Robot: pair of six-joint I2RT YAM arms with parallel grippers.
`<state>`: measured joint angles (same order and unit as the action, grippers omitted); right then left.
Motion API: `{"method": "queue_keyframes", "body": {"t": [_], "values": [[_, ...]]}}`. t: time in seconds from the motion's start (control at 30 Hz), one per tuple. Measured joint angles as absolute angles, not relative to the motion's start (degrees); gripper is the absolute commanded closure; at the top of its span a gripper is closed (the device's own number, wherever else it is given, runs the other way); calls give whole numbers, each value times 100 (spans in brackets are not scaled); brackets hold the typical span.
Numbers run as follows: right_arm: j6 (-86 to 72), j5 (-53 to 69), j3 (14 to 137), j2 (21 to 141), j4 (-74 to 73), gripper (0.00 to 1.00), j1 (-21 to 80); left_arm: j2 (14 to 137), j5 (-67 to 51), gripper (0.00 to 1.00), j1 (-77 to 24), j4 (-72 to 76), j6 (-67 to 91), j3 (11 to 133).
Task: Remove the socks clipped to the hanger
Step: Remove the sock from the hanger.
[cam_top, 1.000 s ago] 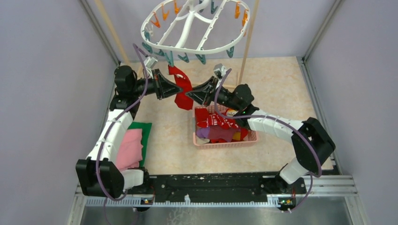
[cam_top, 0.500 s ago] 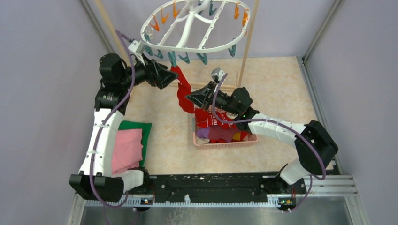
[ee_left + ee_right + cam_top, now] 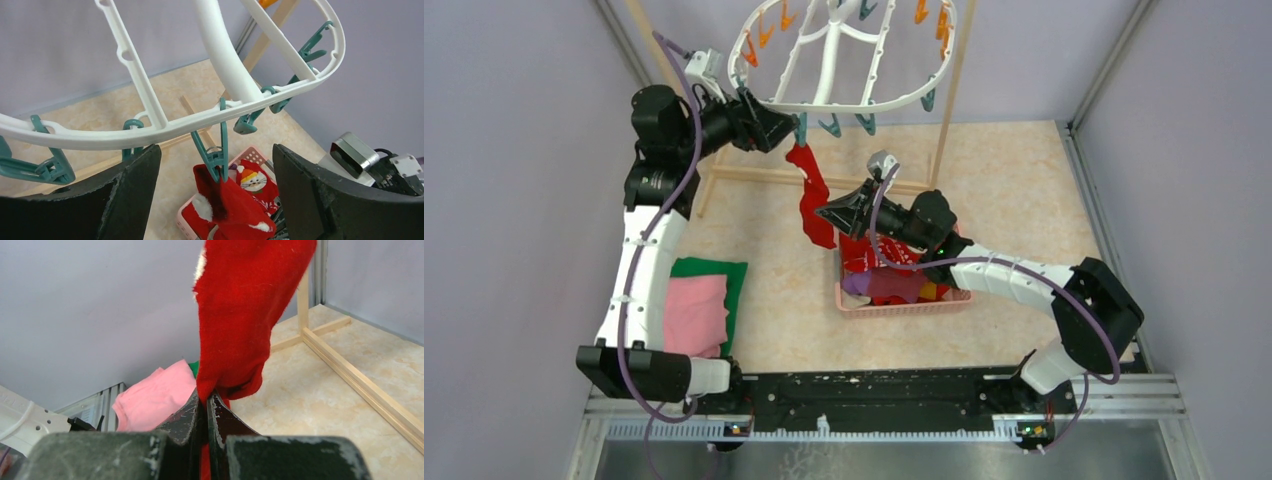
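Note:
The white oval hanger [image 3: 844, 60] hangs overhead with orange and teal clips. One red sock [image 3: 812, 195] dangles from a teal clip [image 3: 216, 150] on the ring's near rim [image 3: 150, 132]. My left gripper [image 3: 786, 128] is raised to that clip and stands open, its fingers [image 3: 125, 200] wide on either side of the clip and the sock's top [image 3: 235, 210], touching neither. My right gripper [image 3: 826, 212] is shut on the sock's lower end [image 3: 240, 315], jaws pressed together on the fabric [image 3: 206, 397].
A pink mesh basket [image 3: 894, 310] below the right arm holds several socks [image 3: 889, 270], one with a Santa cat [image 3: 252, 180]. Folded pink [image 3: 696, 315] and green [image 3: 724, 270] cloths lie at the left. Wooden poles [image 3: 952, 90] and a floor bar [image 3: 360, 385] frame the hanger.
My left gripper let go of the sock, opened wide and rose to the clip. My right gripper shut on the sock's lower end.

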<state>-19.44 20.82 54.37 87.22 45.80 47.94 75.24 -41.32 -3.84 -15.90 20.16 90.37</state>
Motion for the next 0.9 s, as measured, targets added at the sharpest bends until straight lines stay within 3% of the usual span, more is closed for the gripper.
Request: {"method": "queue_keyframes", "body": {"t": [0.53, 0.9], "values": [[-1946, 2058, 5680, 8785, 4515, 100, 4875, 7743, -4027, 16, -574, -1621, 2453, 8982], [-1949, 2058, 5719, 8879, 4491, 100, 4984, 7703, -3887, 34, -611, -1483, 2556, 8901]]}}
